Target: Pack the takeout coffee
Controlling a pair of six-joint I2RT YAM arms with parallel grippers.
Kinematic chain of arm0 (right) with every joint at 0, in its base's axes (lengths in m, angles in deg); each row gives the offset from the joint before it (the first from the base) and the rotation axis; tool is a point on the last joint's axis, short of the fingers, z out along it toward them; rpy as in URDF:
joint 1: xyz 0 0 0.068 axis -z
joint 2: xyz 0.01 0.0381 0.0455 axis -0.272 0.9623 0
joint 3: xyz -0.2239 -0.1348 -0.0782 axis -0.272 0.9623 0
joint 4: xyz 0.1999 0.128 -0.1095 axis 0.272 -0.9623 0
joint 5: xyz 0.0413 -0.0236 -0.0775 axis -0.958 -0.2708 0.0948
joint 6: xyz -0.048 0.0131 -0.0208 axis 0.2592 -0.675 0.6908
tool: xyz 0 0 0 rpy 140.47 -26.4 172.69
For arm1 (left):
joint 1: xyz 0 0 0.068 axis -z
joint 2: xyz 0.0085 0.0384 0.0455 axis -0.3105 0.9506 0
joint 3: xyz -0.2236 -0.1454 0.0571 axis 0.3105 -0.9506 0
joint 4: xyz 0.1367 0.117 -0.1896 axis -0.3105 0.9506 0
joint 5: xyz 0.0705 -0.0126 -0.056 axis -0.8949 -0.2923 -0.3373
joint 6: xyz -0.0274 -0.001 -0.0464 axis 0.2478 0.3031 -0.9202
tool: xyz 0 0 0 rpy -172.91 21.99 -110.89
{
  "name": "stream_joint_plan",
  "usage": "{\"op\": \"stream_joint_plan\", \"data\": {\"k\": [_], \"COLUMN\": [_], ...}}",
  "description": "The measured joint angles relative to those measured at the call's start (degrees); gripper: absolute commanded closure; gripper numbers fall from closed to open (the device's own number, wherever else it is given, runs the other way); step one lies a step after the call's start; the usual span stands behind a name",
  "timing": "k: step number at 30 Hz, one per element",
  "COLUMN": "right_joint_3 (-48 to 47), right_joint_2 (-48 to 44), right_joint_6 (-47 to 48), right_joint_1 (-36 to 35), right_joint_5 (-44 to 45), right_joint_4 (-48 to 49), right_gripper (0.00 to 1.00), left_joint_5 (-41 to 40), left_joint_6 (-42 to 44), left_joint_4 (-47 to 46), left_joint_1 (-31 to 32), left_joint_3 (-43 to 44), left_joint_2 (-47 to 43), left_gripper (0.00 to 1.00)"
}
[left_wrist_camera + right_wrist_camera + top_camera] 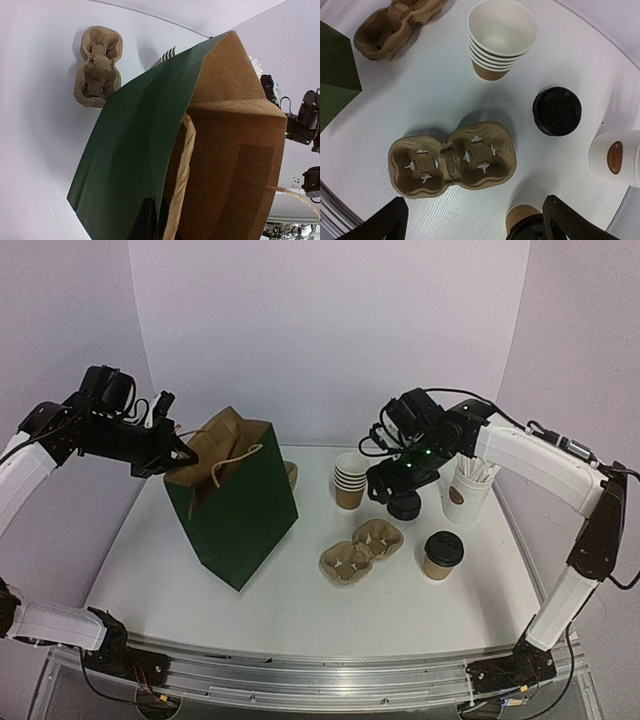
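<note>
The takeout coffee (441,555), a small kraft cup with a black domed lid, stands on the table right of centre. In the right wrist view the coffee (522,223) shows at the bottom edge, just inside the right finger (567,222). My right gripper (397,490) hangs open above the table, behind and left of the cup; in its own view the right gripper (474,202) has nothing between its fingers. My left gripper (155,220) is shut on the rim of the green paper bag (235,505), holding its mouth open.
A pulp cup carrier (360,550) lies left of the coffee, and a second carrier (395,22) lies behind the bag. A stack of empty kraft cups (350,480), loose black lids (557,111) and a white cup of sticks (468,490) stand at the back right.
</note>
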Motion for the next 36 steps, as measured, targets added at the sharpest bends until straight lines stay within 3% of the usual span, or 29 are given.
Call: {"op": "stream_joint_plan", "data": {"k": [10,21,32,36], "right_joint_3": [11.20,11.56,11.49,11.49], "right_joint_2": [6.36,17.12,20.58,20.58], "right_joint_6": [0.15,1.77,2.60,2.51], "right_joint_1": [-1.72,-3.29,-3.28,-3.28], "right_joint_5": [-1.88,-3.93,-4.33,-4.24], "right_joint_4": [5.00,12.59,13.48,13.82], "right_gripper": [0.13,0.23,0.46,0.43], "left_joint_5": [1.63,2.05,2.09,2.06], "left_joint_6": [0.13,1.26,0.08,-0.20], "left_joint_4": [-5.27,-5.62,-7.95,-9.00], "left_joint_1": [0.00,0.00,0.02,0.20], "left_joint_3": [-5.67,-6.14,-11.03,-11.46], "left_joint_2": [-0.97,-0.70,-0.15,-0.15], "left_gripper": [1.00,1.00,1.00,1.00]}}
